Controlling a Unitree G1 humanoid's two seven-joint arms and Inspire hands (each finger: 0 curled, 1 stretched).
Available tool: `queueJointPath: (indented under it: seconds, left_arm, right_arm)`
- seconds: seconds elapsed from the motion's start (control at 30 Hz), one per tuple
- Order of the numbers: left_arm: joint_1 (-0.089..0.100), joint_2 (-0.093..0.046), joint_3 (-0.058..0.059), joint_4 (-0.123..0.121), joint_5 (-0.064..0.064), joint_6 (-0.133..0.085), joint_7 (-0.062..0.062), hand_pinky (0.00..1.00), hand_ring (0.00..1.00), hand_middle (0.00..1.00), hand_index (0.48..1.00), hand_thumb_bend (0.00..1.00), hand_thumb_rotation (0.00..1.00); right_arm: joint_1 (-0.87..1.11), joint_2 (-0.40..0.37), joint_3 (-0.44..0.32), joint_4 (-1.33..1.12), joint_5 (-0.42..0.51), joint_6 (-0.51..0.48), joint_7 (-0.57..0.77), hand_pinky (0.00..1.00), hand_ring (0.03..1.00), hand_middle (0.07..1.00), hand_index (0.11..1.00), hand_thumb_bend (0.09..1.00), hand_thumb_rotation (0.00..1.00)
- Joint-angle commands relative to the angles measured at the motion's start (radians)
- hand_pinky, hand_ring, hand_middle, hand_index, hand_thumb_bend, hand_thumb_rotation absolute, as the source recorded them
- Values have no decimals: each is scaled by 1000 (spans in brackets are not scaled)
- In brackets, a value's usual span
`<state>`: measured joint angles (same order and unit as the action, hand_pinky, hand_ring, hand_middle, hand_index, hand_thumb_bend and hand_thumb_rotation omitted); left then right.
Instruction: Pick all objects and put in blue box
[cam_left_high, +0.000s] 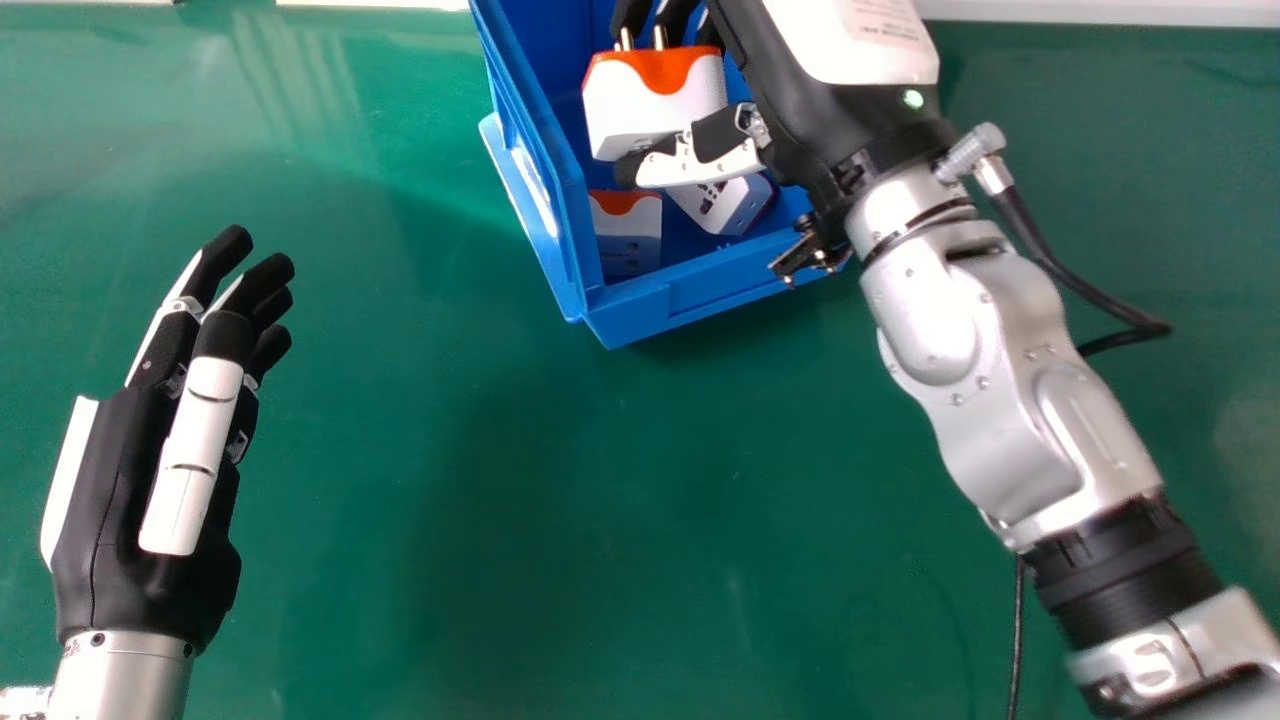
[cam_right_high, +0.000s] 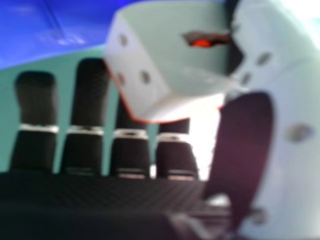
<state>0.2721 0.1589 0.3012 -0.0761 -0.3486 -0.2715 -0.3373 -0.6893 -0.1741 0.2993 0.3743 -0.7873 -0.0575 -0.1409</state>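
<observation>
In the head view my right hand (cam_left_high: 790, 120) is over the blue box (cam_left_high: 690, 300), its fingers and thumb round a white and orange adapter (cam_left_high: 650, 105) with metal pins. Two more adapters lie inside the box: one with an orange edge (cam_left_high: 627, 240) by the left wall, another tilted (cam_left_high: 725, 203) beside it. The right hand view has the held adapter (cam_right_high: 150, 85) between the thumb and the fingers of my right hand (cam_right_high: 132, 150); part of the blue box (cam_right_high: 55, 30) is beyond. My left hand (cam_left_high: 150, 470) rests idle at the head view's left, fingers straight.
A green table (cam_left_high: 450, 500) lies under everything. A black cable (cam_left_high: 1075, 285) loops beside my right forearm, and a thin cord runs down past it. A pale edge (cam_left_high: 1080, 10) borders the table's far side.
</observation>
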Motion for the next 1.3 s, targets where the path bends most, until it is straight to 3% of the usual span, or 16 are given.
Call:
queueJointPath:
  seconds: [0.0,0.17,0.33,0.53,0.7,0.77,0.93,0.97,1.0,1.1,1.17,1.27]
  left_arm:
    - [4,12,8,-17,1,-20,-7,939,918,885,904,671,738]
    - [16,11,5,-37,12,-9,7,940,920,887,905,671,740]
    - [16,16,6,-26,2,-17,-6,938,921,888,904,672,748]
    - [15,13,7,-25,6,-14,0,940,925,890,907,671,753]
    - [18,14,8,-24,-4,-17,-11,943,928,892,910,669,754]
    - [17,16,10,-18,-2,-24,-16,947,932,896,914,667,755]
    - [17,14,13,-15,-8,-27,-20,950,936,900,919,663,758]
    - [18,13,13,-17,-8,-26,-18,952,938,902,921,660,758]
    - [19,12,13,-18,-7,-27,-18,952,938,902,921,660,758]
    - [21,11,11,-21,0,-27,-11,951,938,902,921,657,759]
    - [20,12,10,-19,-1,-28,-13,950,938,900,920,664,759]
    - [20,13,10,-18,-1,-31,-15,953,941,901,921,667,759]
  right_arm:
    - [-62,14,4,42,20,-15,-38,293,418,526,525,488,0]
    - [-97,18,28,152,22,-22,-60,296,423,531,521,488,0]
    - [-119,13,46,242,33,-54,-97,302,427,539,518,489,0]
    - [-144,13,60,326,47,-73,-131,304,428,542,516,490,0]
    - [-153,18,52,337,85,-31,-44,303,424,525,523,490,0]
    - [-153,15,61,325,86,2,-7,370,502,592,584,627,0]
    - [-160,-24,140,293,0,70,42,484,633,705,680,727,38]
    - [-159,-29,149,287,-9,74,39,568,706,764,742,768,79]
    - [-158,-33,157,282,-16,80,37,568,706,764,742,768,79]
    - [-157,-39,172,272,-30,95,38,768,850,879,868,870,188]
    - [-157,-41,176,268,-28,97,38,879,923,939,933,925,245]
    - [-156,-43,180,263,-27,100,35,938,961,969,966,954,273]
